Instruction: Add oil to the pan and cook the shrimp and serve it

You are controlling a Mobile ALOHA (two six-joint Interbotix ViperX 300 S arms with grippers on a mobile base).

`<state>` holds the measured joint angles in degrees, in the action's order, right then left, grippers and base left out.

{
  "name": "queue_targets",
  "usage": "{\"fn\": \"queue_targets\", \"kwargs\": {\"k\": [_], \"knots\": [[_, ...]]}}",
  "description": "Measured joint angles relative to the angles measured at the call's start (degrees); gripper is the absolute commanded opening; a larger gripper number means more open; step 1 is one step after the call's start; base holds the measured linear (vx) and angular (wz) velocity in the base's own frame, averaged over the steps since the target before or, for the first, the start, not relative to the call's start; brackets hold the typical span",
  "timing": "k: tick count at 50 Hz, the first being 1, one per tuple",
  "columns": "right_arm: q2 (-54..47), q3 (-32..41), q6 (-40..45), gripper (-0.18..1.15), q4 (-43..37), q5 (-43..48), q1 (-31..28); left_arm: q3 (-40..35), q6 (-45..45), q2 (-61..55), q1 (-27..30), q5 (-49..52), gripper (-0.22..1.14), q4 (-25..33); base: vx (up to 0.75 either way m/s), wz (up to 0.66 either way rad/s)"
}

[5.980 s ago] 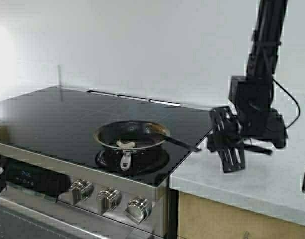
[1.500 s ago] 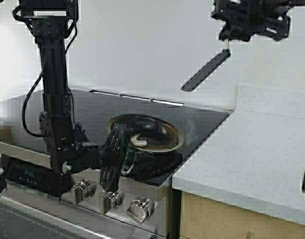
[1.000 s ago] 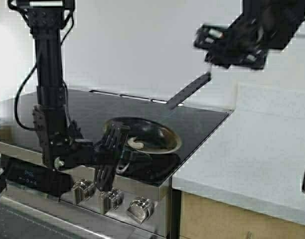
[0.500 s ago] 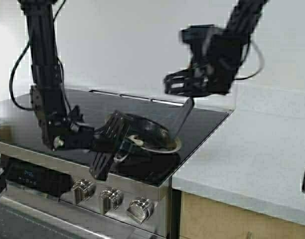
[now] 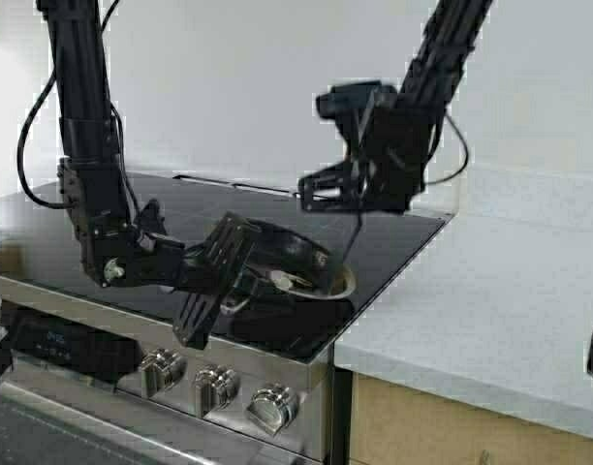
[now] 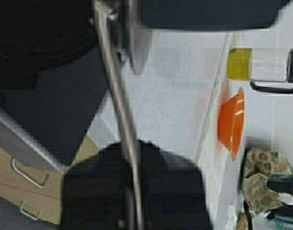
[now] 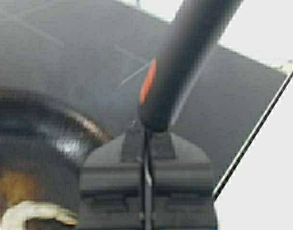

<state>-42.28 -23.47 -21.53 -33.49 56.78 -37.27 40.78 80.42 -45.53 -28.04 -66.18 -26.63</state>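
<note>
Pan: small round black frying pan (image 5: 295, 263), tilted, at the black glass cooktop's (image 5: 103, 218) front right corner.
Contents: one pale curled shrimp (image 5: 282, 281).
Left gripper (image 5: 222, 276): clamped on the pan's metal handle (image 6: 118, 103).
Right gripper (image 5: 327, 191): gripping a black spatula (image 5: 347, 242) reaching to the pan rim.
Oil: yellow, in a clear black-handled jug (image 6: 266, 67) beside an orange bowl (image 6: 232, 122).
Writing: none legible.

Your left arm drops from ten o'clock, its left gripper (image 5: 222, 276) low at centre, clamped on the pan handle (image 6: 118, 110). Your right arm reaches in from one o'clock, right gripper (image 5: 327, 191) closed on a spatula (image 7: 177, 57).
</note>
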Motion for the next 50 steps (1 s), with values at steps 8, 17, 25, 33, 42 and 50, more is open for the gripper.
{"fn": "queue_targets", "kwargs": {"k": [8, 17, 25, 33, 42, 50], "knots": [[-1.4, 0.4, -0.1, 0.10, -0.2, 0.6, -1.5, 0.1, 0.0, 0.8, 0.1, 0.2, 0.02, 0.0, 0.00, 0.00], [-1.0, -4.0, 0.1, 0.10, -0.4, 1.2, -4.0, 0.1, 0.0, 1.3, 0.0, 1.6, 0.02, 0.5, 0.00, 0.00], [-0.1, -8.7, 0.2, 0.09, -1.9, 1.5, -7.0, 0.1, -1.0, 1.2, -0.2, 1.7, 0.02, 1.1, 0.00, 0.00], [0.6, -12.0, 1.0, 0.09, -6.3, 1.6, -10.1, 0.1, -1.0, 1.2, -0.4, 1.7, 0.02, 1.1, 0.00, 0.00], [1.0, -12.9, 1.5, 0.09, -12.0, 3.2, -10.9, 0.1, -1.0, 1.2, -0.4, 1.6, 0.02, 1.1, 0.00, 0.00], [4.1, -13.1, -1.1, 0.09, -13.1, 3.4, -9.6, 0.1, -1.0, 1.2, -0.6, 1.6, 0.02, 0.7, 0.00, 0.00]]}}
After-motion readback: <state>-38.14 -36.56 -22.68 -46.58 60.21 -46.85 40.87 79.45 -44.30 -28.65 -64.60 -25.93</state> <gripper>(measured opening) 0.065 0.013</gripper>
